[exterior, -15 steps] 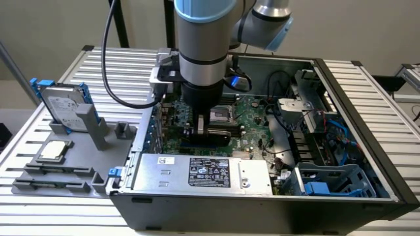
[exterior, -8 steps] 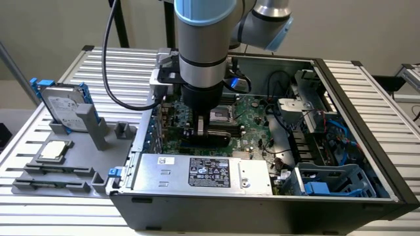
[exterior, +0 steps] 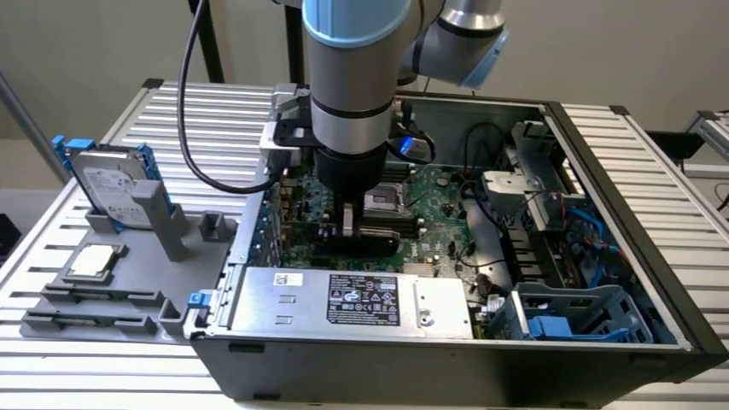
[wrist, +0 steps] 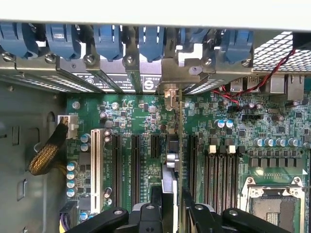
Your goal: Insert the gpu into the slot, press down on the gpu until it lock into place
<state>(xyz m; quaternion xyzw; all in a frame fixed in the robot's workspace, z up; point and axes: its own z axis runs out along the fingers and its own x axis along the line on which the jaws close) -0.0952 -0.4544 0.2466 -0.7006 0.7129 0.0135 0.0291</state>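
Inside the open PC case [exterior: 638, 248], my gripper [exterior: 362, 232] is down over the motherboard [exterior: 439, 201], near the case wall on the exterior view's left. Its fingers [wrist: 201, 216] are part open around the gpu [wrist: 181, 160], not yet closed on it.

From the wrist view I see the gpu edge-on: a thin upright sliver, green board edge on one side, dark on the other, with a silver metal bracket [wrist: 170, 97] at the far end up by the rear expansion openings. In the exterior view it reads as a dark flat card [exterior: 358, 239] standing on edge under the claw.

The card stands upright, running from the fingers toward the back panel with its blue retaining clips [wrist: 153, 39]. It sits in line with the row of expansion connectors, between a black slot [wrist: 154, 145] and another black one [wrist: 193, 160]. I can't see the blue slot itself; the card and fingers cover that strip, so I can't tell how deep it's seated.

On the gray tray [exterior: 68, 325] outside the case: a hard drive [exterior: 114, 184] with blue rails and a CPU [exterior: 94, 260].
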